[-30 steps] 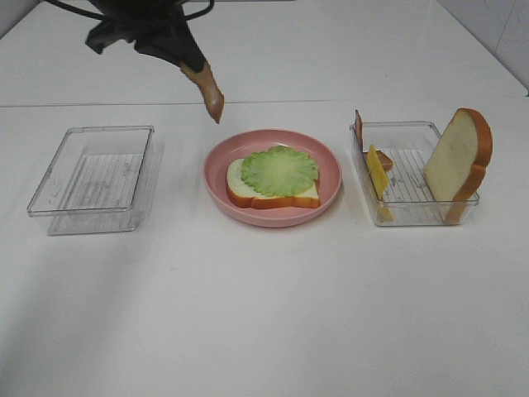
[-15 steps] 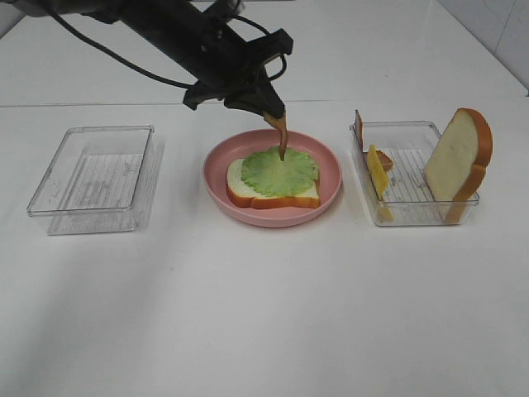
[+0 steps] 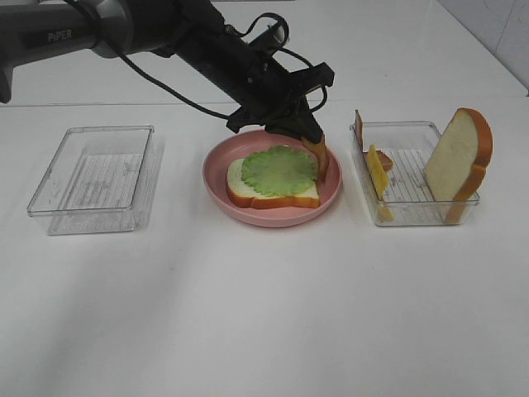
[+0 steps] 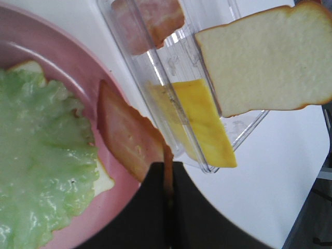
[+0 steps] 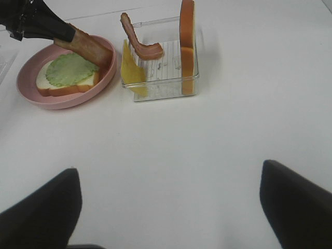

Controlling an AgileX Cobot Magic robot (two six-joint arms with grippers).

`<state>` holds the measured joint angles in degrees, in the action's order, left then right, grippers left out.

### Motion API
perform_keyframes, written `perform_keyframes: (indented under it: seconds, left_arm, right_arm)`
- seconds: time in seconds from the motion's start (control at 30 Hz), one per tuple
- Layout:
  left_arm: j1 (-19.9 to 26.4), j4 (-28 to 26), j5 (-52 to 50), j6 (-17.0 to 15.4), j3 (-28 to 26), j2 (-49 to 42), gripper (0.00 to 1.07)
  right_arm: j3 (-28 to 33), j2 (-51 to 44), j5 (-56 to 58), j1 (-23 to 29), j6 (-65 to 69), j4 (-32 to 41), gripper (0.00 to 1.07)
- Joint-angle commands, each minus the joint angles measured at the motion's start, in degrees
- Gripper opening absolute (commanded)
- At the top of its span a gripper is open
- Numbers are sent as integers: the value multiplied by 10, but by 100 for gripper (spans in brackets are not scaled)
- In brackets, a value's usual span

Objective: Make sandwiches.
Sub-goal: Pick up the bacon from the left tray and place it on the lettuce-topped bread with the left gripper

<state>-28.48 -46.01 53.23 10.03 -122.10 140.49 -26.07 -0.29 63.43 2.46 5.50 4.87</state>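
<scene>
Two clear plastic trays sit on the white worktop (image 3: 264,314), the left tray (image 3: 91,178) at the left of the exterior high view and the right tray (image 3: 413,217) at the right, with one pink plate (image 3: 273,217) between them. There are two bread slices. The lower bread slice (image 3: 273,198) lies flat on the plate, and the upright bread slice (image 3: 459,161) stands on edge at the right end of the right tray. One round lettuce leaf (image 3: 279,169) covers most of the lower slice, so only its crust and a white margin show. There are two bacon strips. The held bacon strip (image 3: 317,157) is clenched in the left tool (image 3: 307,136), which reaches in from the upper left, its arm cut off by the frame edge. That strip hangs steeply, its lower end down on the right inner side of the plate, close against the lettuce edge. The second bacon strip (image 3: 359,128) curls over the back left corner of the right tray, partly hidden behind the wall and the one yellow cheese square (image 3: 378,174), which leans tilted on edge against the tray's left wall. The right tool (image 5: 171,207) is out of the exterior view. Its own camera shows only two dark finger stubs spread wide, released, with bare worktop between them.
</scene>
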Motion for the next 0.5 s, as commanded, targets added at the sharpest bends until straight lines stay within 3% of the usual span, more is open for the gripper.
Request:
perform_keyframes:
  seconds: [0.03, 0.17, 0.23, 0.33, 0.4, 0.5]
  left_arm:
    - [-1, 22, 9, -2, -4, 5, 0]
    - [4, 61, 17, -2, -4, 5, 0]
    - [6, 144, 42, -2, -4, 5, 0]
    - [6, 168, 47, -2, -4, 5, 0]
    - [6, 235, 54, -2, -4, 5, 0]
    - [6, 244, 54, -2, -4, 5, 0]
  right_arm:
    - [2, -17, -7, -1, -1, 2, 87]
    - [2, -17, -7, -1, -1, 2, 87]
    - [2, -17, -7, -1, -1, 2, 87]
    - [2, -17, -7, -1, -1, 2, 87]
    - [2, -17, -7, -1, -1, 2, 87]
    - [2, -17, -7, -1, -1, 2, 87]
